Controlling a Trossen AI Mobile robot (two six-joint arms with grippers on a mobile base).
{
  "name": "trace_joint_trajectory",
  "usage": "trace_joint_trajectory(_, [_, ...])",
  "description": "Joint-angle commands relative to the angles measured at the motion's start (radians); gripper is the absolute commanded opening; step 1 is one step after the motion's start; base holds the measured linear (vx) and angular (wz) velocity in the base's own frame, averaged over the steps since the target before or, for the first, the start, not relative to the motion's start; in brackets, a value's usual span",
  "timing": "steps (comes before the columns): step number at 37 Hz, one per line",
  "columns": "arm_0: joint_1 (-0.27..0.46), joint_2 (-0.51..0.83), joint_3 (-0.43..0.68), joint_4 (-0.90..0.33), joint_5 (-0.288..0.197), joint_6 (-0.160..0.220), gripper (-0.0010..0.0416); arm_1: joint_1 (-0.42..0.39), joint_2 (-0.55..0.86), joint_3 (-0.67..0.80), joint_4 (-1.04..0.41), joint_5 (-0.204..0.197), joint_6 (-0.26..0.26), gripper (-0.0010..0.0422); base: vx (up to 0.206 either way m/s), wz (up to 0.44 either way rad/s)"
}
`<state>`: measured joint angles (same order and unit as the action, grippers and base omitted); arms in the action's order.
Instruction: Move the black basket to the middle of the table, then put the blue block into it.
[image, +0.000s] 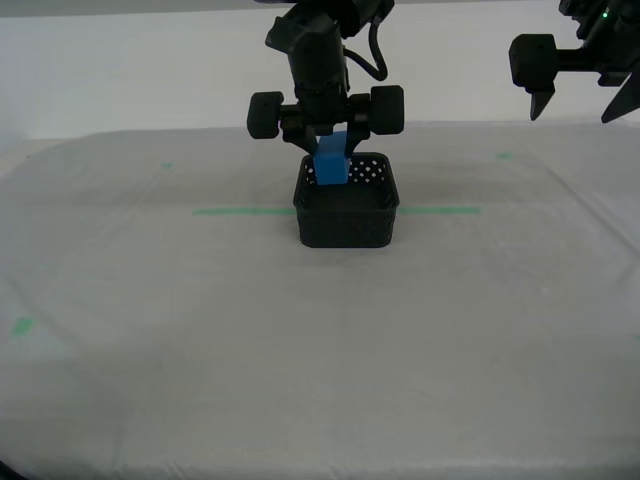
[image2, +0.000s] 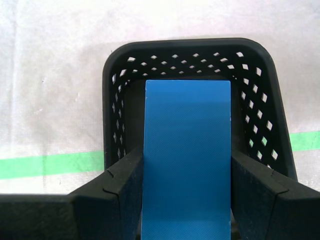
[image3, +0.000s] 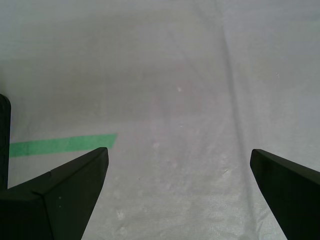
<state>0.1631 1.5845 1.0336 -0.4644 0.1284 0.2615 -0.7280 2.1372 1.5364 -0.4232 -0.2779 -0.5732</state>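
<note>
The black basket (image: 346, 205) stands on the table (image: 200, 320) at its middle, on the green tape line (image: 240, 211). My second gripper (image: 331, 150) is shut on the blue block (image: 331, 165) and holds it upright over the basket's opening, its lower end at about rim height. In the second wrist view the block (image2: 187, 150) sits between the two black fingers (image2: 125, 185), with the basket (image2: 260, 85) below it. My first gripper (image: 577, 105) is open and empty, raised at the exterior view's far right; it also shows in the first wrist view (image3: 177, 165) over bare cloth.
Small green tape bits lie at the near left (image: 22, 326), far left (image: 167, 165) and far right (image: 505, 155). The end of the tape line (image3: 65, 144) shows in the first wrist view. The cloth runs to the table's front edge.
</note>
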Motion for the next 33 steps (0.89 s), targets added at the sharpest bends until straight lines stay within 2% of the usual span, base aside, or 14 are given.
trace_joint_trajectory(1, [0.000, 0.000, 0.000, 0.001, 0.000, 0.000, 0.0399, -0.002, 0.000, 0.000, 0.001, -0.001, 0.000, 0.0059, 0.000, 0.000])
trace_joint_trajectory(10, [0.000, 0.000, 0.000, 0.000, 0.000, 0.000, 0.0398, -0.004, 0.000, 0.000, -0.008, -0.001, 0.005, 0.0171, 0.000, 0.000])
trace_joint_trajectory(16, [0.000, 0.000, 0.000, 0.000, 0.000, 0.000, 0.0399, -0.007, -0.001, 0.000, -0.007, -0.001, 0.004, 0.0288, 0.000, 0.000])
trace_joint_trajectory(21, [0.000, 0.000, 0.000, 0.001, 0.000, 0.000, 0.0399, -0.007, -0.002, 0.000, -0.009, -0.001, 0.010, 0.0406, 0.000, 0.000])
trace_joint_trajectory(22, [0.000, 0.000, 0.000, 0.001, 0.000, 0.000, 0.0399, -0.007, -0.002, 0.000, -0.009, -0.001, 0.015, 0.0418, 0.000, 0.000])
trace_joint_trajectory(26, [0.000, 0.000, 0.000, 0.001, 0.000, 0.000, 0.0399, -0.007, -0.003, 0.000, -0.008, 0.035, 0.020, 0.0373, 0.000, 0.000])
trace_joint_trajectory(31, [0.000, 0.000, 0.000, 0.001, 0.000, 0.000, 0.0398, -0.007, -0.003, 0.000, -0.008, 0.035, 0.036, 0.0411, 0.000, 0.000])
trace_joint_trajectory(33, [0.000, 0.000, 0.000, 0.001, 0.000, 0.000, 0.0399, -0.007, -0.003, 0.000, -0.008, 0.042, 0.051, 0.0393, 0.000, 0.000])
